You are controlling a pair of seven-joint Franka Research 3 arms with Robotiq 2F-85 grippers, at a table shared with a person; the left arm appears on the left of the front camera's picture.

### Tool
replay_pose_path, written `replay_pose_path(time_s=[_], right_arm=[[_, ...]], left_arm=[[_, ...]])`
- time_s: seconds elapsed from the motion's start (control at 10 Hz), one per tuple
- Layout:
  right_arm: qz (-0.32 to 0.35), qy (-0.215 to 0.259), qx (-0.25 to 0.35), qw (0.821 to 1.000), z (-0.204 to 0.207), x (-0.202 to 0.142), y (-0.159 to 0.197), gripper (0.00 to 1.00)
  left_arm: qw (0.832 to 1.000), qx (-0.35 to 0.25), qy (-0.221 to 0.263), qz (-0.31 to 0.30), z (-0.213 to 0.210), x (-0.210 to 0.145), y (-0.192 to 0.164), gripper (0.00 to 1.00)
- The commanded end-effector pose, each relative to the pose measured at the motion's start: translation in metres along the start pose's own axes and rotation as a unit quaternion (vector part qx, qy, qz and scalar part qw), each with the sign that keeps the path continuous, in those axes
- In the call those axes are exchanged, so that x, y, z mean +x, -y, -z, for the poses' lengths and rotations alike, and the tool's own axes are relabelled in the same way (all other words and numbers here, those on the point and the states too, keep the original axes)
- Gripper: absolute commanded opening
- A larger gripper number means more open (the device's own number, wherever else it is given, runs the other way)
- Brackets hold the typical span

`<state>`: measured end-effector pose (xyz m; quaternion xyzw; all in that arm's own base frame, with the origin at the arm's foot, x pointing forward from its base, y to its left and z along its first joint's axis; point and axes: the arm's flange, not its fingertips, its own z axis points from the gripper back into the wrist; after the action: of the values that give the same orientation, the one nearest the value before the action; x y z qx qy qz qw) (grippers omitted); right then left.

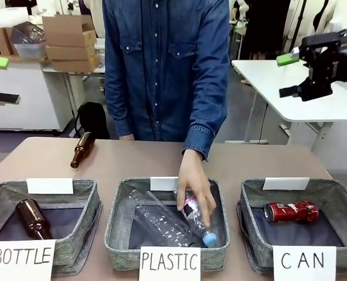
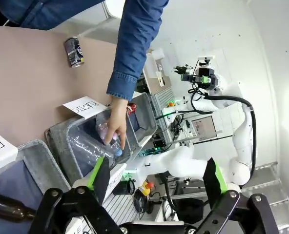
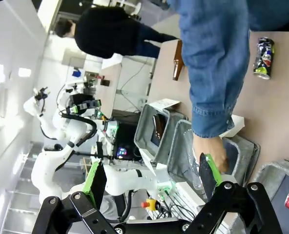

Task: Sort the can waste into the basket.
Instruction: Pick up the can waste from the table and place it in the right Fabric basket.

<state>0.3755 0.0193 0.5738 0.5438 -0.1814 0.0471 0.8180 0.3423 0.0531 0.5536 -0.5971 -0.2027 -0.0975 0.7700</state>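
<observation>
Aloft, right tool (image 1: 289, 75), jaws apart.

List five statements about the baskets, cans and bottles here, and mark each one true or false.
1. The red can lies in the CAN basket. True.
2. The dark can is in that basket too. False: it is on the table, outside every basket.
3. The person's hand reaches into the PLASTIC basket. True.
4. Both brown bottles are in the BOTTLE basket. False: one is, the other lies on the table.
5. The left gripper holds a can. False: it is open and empty.
</observation>
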Motion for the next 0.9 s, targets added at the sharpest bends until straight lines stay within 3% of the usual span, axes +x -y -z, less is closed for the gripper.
replay_pose_path(time_s=[0.0, 0.8], right_arm=[[-0.007, 0.001, 0.006, 1.0, -0.0003, -0.0026, 0.0025, 1.0], [0.0, 0.0, 0.0, 1.0, -0.0002, 0.0, 0.0004, 1.0]], left_arm=[[1.0, -0.002, -0.004, 0.006, -0.0103, -0.0024, -0.0035, 1.0], [1.0, -0.002, -0.004, 0.006, -0.0103, -0.0024, -0.0035, 1.0]])
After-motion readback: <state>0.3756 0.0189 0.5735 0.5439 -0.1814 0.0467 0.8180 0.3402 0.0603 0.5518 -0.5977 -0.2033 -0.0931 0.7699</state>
